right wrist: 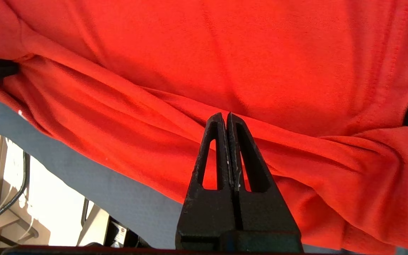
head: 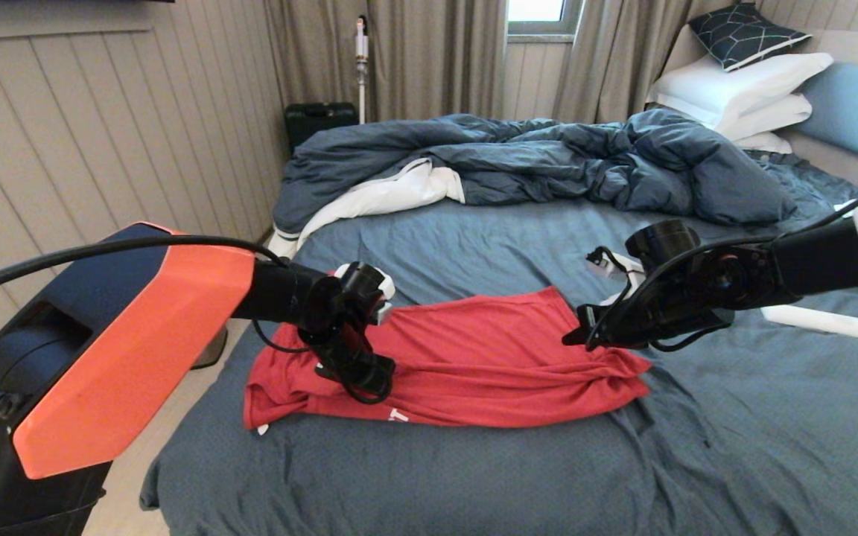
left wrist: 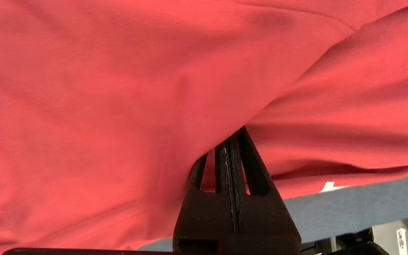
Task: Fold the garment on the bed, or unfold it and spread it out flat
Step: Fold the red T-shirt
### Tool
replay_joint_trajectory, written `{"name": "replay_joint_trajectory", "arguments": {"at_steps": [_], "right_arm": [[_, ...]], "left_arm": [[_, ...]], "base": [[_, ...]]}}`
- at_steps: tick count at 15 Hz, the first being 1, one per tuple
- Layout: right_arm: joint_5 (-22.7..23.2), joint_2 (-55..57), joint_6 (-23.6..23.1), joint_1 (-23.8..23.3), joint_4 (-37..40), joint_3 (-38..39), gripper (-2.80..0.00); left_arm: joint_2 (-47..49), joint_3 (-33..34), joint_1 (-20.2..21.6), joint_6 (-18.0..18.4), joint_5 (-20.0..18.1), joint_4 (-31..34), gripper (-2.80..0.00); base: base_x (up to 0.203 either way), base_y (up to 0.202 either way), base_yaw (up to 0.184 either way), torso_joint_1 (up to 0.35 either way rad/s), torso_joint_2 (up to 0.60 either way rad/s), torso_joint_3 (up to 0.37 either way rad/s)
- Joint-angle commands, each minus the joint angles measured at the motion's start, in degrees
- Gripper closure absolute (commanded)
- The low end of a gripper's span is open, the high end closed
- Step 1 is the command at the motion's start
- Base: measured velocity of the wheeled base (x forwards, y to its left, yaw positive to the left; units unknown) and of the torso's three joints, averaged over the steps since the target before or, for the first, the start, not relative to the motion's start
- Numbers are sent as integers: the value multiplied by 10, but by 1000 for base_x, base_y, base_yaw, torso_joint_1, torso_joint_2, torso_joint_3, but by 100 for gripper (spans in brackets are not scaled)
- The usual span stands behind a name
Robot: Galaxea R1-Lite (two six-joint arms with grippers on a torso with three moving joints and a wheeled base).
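Note:
The garment (head: 474, 365), a red T-shirt, lies in a long rumpled band across the slate-blue sheet of the bed (head: 474, 476). My left gripper (head: 378, 381) is over the shirt's left part. In the left wrist view this gripper (left wrist: 237, 134) has its jaws pressed together, and a raised fold of the garment (left wrist: 119, 88) drapes over the tips. My right gripper (head: 572, 340) is at the shirt's right edge. It is shut in the right wrist view too (right wrist: 227, 115), with its tips on a ridge of the garment (right wrist: 260, 53).
A rumpled dark blue duvet (head: 548, 156) with white lining fills the far half of the bed. White pillows (head: 742, 89) lean on the headboard at the right. A white strip (head: 816, 321) and a small white object (head: 608, 264) lie near my right arm. The bed's left edge (head: 198, 417) drops to the floor.

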Motion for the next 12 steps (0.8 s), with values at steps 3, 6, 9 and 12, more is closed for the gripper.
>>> {"name": "replay_joint_trajectory", "arguments": {"at_steps": [3,6,9,12], "right_arm": [[1,2,0,-1,1,-2,0],[1,2,0,0,1,-3,0],[1,2,0,0,1,-1,0],[1,5,0,0,1,-3,0]], "left_arm": [[-13,7,26,-1,0,1,0],[-27,17,37,0,1,1,0],[-40,12,49,5,1,0,0],[-45,0,69,7,5,-15,0]], "base": [[0,0,0,0,0,0],[0,0,0,0,0,0],[0,0,0,0,0,0],[0,0,0,0,0,0]]}}
